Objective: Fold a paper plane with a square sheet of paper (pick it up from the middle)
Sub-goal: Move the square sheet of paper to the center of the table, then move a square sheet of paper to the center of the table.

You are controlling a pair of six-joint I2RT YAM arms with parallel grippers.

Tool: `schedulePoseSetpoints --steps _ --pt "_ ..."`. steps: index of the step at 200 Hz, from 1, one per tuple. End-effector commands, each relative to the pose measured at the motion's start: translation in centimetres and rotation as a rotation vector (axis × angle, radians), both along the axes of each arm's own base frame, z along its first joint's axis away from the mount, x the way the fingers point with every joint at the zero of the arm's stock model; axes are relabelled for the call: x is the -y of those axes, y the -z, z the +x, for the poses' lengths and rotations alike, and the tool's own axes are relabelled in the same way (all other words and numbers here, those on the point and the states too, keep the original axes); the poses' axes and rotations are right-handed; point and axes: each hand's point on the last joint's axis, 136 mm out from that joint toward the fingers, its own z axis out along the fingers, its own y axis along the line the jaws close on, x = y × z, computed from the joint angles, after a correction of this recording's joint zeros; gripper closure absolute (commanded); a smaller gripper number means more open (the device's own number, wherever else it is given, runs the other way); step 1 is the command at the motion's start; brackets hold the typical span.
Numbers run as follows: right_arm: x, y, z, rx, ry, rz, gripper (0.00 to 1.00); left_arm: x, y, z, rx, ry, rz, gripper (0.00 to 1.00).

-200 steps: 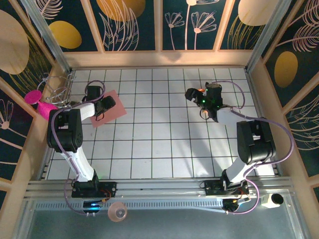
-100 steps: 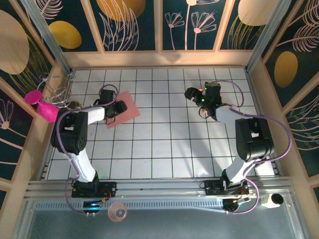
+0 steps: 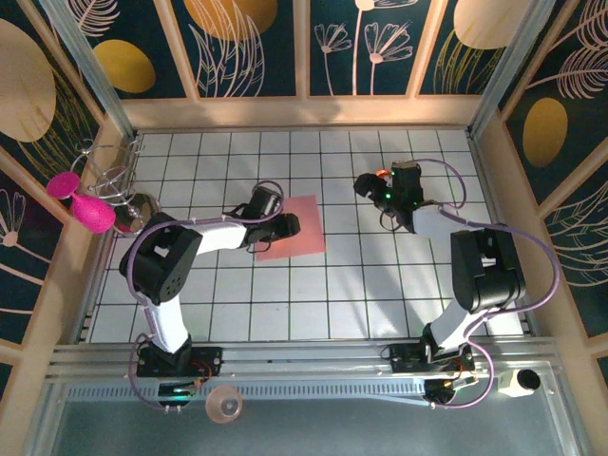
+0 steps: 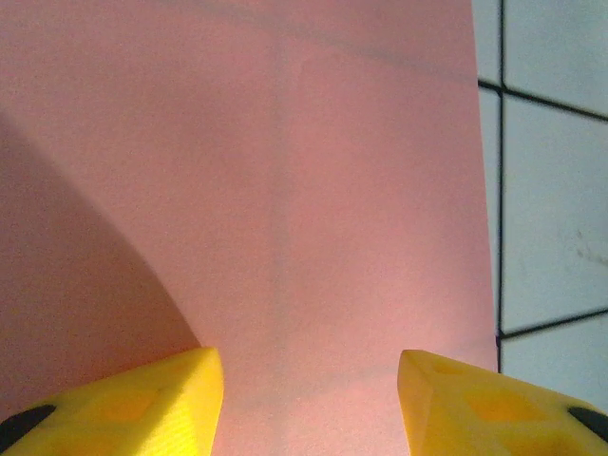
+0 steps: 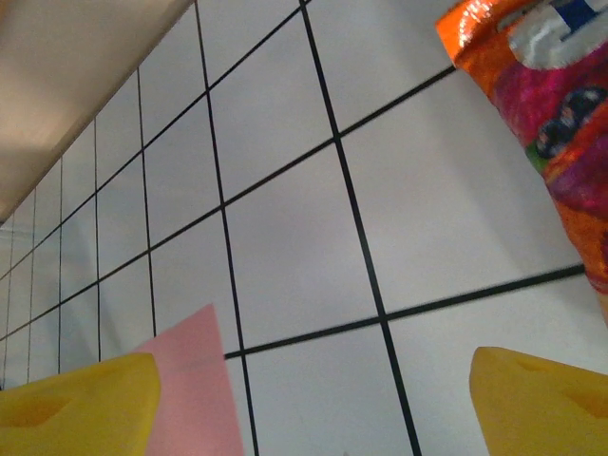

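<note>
Evidently light and floppy, the thin salmon-pink square sheet of paper [image 3: 306,237] lies flat under the part-spread left gripper [image 4: 306,369]; pinch its middle gently. The right gripper [image 5: 313,380] gapes wide, empty.

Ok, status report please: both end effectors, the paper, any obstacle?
Left end effector open over the square sheet of paper, lying flat. Right end effector open, empty. Snack packet beside it, clear of sheet.

The square sheet of paper [image 3: 304,234] lies flat on the white tiled table [image 3: 285,304]. The left gripper [image 3: 286,228] sits over the sheet's middle. The right gripper [image 3: 365,183] hangs to the sheet's right, slightly farther back, apart from it. Magenta discs [image 3: 95,214] and a wire rack [image 3: 109,173] stand far to its left.
</note>
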Motion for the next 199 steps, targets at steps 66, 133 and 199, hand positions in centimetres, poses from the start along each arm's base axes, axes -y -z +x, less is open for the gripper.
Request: schedulePoseSetpoints --steps 66,133,199 --pt "-7.6 -1.1 -5.4 -0.083 -0.24 0.059 0.28 -0.6 -7.2 2.1 0.079 -0.079 -0.101 0.33" --pt "-15.0 2.3 -6.1 -0.214 -0.398 0.035 0.51 -4.7 -6.1 1.8 0.043 -0.164 -0.095 0.32" --pt "-16.5 6.1 -6.0 -0.324 -0.424 -0.02 0.54 -4.4 -4.2 0.8 -0.017 -0.153 -0.116 0.33"
